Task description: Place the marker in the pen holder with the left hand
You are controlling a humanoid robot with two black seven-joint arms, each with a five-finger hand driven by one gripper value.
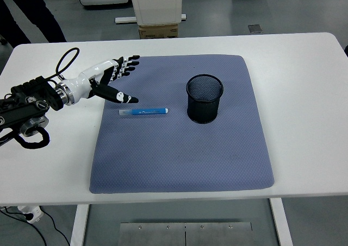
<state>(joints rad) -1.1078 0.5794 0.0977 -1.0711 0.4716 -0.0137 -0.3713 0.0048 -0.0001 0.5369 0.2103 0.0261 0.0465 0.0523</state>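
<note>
A grey floor w/ a person's legs is seen behind the white counter (pixel 304 67), which carries a blue-grey mat (pixel 179 148). The mesh pen holder (pixel 205 98) stands upright on the mat, right of centre; the blue marker (pixel 143 111) lies flat to its left, apart from it. The left hand (pixel 106 80) hovers just beside the marker's left end, fingers (pixel 126 64) spread wide, holding nothing. The marker should prob. be pinched mid-barrel, then tipped vertical over the holder. Open mat is left all around; counter edges are well clear.
</note>
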